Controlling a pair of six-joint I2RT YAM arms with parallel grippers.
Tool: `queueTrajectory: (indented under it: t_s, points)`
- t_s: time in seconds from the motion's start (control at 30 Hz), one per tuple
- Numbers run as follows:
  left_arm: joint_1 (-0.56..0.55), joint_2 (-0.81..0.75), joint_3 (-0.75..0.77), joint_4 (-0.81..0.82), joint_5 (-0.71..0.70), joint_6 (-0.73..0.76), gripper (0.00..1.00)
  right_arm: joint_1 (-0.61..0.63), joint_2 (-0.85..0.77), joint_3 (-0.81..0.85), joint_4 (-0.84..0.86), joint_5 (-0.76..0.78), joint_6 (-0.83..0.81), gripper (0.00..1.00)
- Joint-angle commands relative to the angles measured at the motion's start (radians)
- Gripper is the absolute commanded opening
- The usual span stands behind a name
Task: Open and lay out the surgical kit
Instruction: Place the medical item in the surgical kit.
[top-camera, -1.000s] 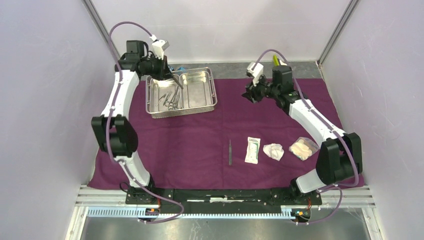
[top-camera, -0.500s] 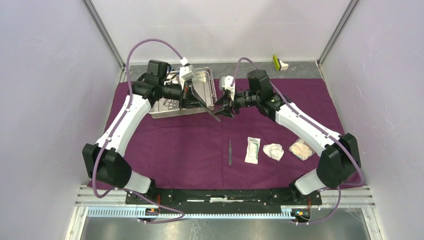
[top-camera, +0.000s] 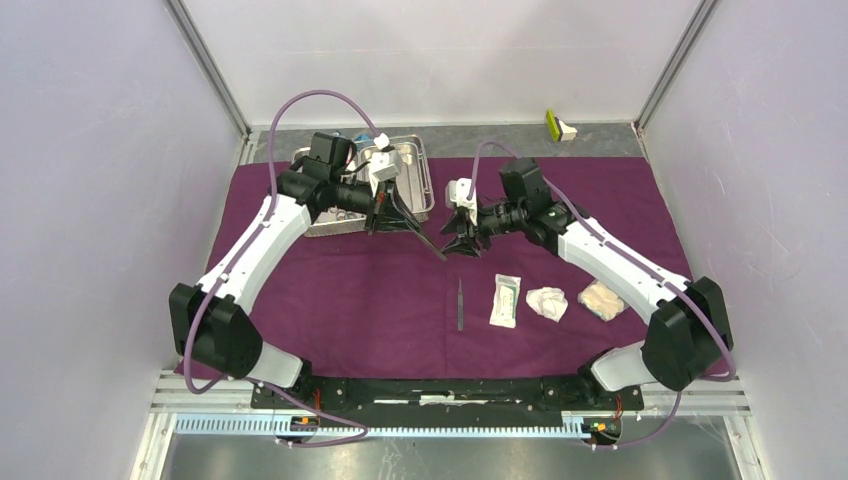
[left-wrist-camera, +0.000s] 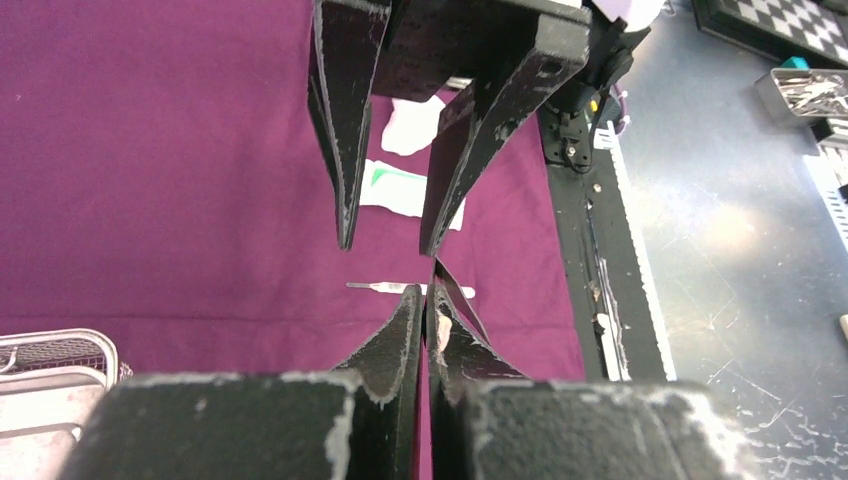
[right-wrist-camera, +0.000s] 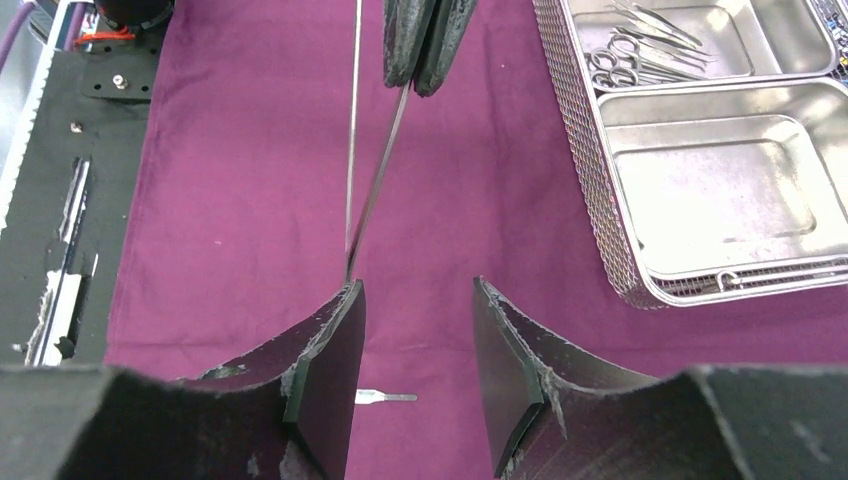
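Tweezers (top-camera: 425, 238) are hanging in mid-air over the middle of the purple cloth wrap (top-camera: 340, 300), tips pointing toward 4 o'clock. Left gripper (top-camera: 388, 222) is pinching them, jaws nearly together. Right gripper (top-camera: 458, 243) is facing it from 3 o'clock, jaws half apart, holding nothing; tweezer tips are reaching one finger, contact unclear. Steel tray (top-camera: 428, 195) is sitting at 11 o'clock. Slim forceps (top-camera: 460, 303), white packet (top-camera: 506, 300) and gauze wads (top-camera: 547, 302) are lying in a row at 5 o'clock.

Top cam's high above the near edge of the large purple cloth wrap (top-camera: 350, 300), looking down on all of it. Wrist cams sit close over its middle, facing each other; all three share the slim metal forceps (top-camera: 460, 305) lying there.
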Motion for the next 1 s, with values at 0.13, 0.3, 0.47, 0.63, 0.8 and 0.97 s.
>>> queueTrajectory:
  t_s: [0.13, 0.3, 0.47, 0.63, 0.8, 0.97]
  points:
    - [0.001, -0.058, -0.031, 0.029, -0.046, 0.149, 0.02, 0.006, -0.052, 0.049, -0.13, 0.034, -0.108, 0.51]
    - [-0.007, -0.054, -0.029, 0.045, -0.018, 0.146, 0.02, 0.012, -0.042, 0.018, -0.082, -0.025, -0.049, 0.55]
    - [-0.013, -0.062, -0.048, 0.081, 0.002, 0.124, 0.02, 0.027, -0.022, -0.001, -0.01, -0.018, 0.007, 0.56]
    - [-0.015, -0.069, -0.061, 0.081, 0.011, 0.138, 0.02, 0.032, 0.017, 0.011, 0.022, -0.051, 0.058, 0.54]
    - [-0.016, -0.072, -0.066, 0.108, 0.013, 0.118, 0.02, 0.044, 0.057, -0.002, 0.038, -0.085, 0.083, 0.47]
    - [-0.016, -0.069, -0.061, 0.108, 0.008, 0.119, 0.02, 0.044, 0.065, -0.001, 0.044, -0.101, 0.089, 0.31]
